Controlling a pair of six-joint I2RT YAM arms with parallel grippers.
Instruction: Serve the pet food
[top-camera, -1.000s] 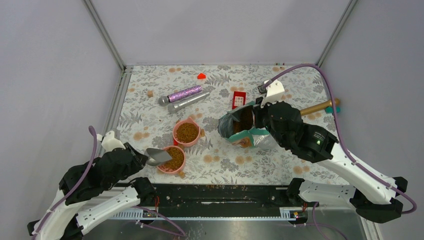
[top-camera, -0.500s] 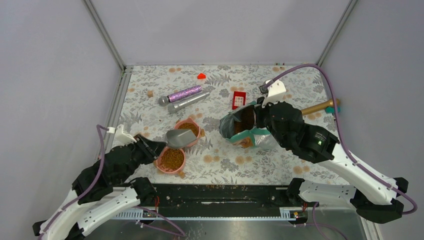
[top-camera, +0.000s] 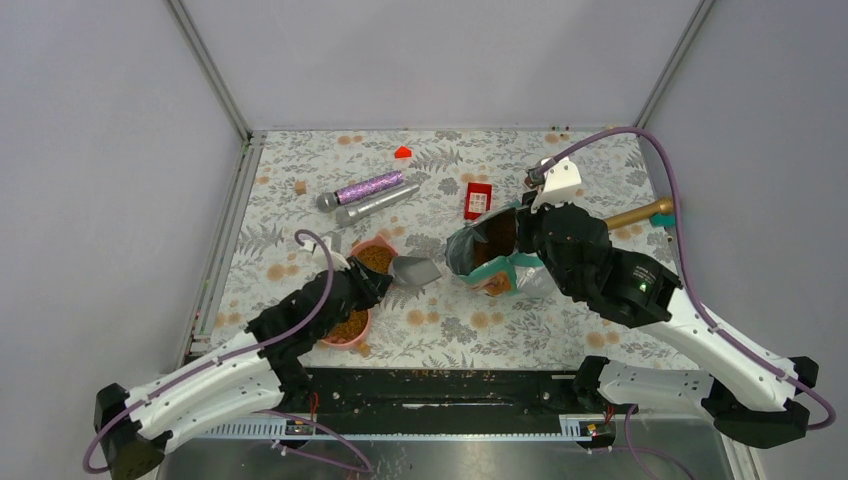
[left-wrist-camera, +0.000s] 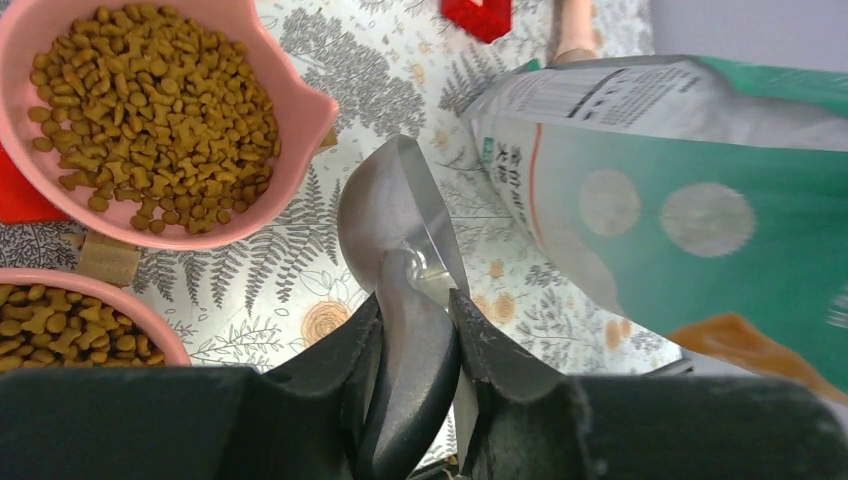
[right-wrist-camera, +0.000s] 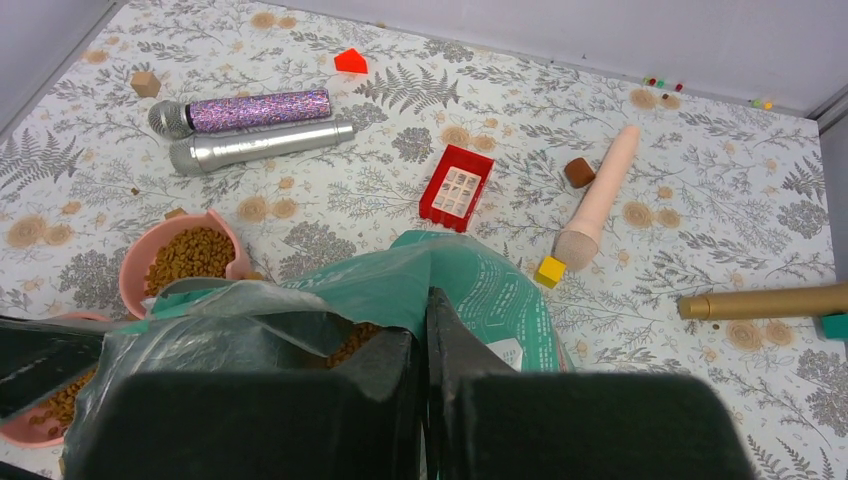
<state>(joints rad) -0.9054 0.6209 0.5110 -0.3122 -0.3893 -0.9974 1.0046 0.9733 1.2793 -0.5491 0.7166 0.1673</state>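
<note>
Left gripper (left-wrist-camera: 415, 330) pinched the handle of a grey scoop (left-wrist-camera: 400, 215). The scoop's blade pointed at the pouch (left-wrist-camera: 690, 240), just short of its left side, with a gap between them. Near pink bowl (left-wrist-camera: 125, 302) sat left of the pouch and closest to the arm bases, holding brown kibble (left-wrist-camera: 150, 110); the left arm covered part of it from above. Far pink bowl (left-wrist-camera: 292, 135) was just beyond it, also left of the pouch and heaped with kibble (the two rims almost met). The teal and silver pouch lay tilted on the floral table (top-camera: 620, 330) with its mouth open toward the bowls and more kibble showing inside. Right gripper (right-wrist-camera: 425, 310) was pressed together on the pouch's upper edge. A yellow cube (right-wrist-camera: 548, 270) lay just right of the pouch, a gold cylinder (right-wrist-camera: 765, 300) further right. Just beyond the pouch were a red block (right-wrist-camera: 457, 187) and a pinkish peg (right-wrist-camera: 600, 195). Beyond it to the left lay a silver microphone (right-wrist-camera: 265, 145) and a purple glitter microphone (right-wrist-camera: 250, 110), side by side.
</note>
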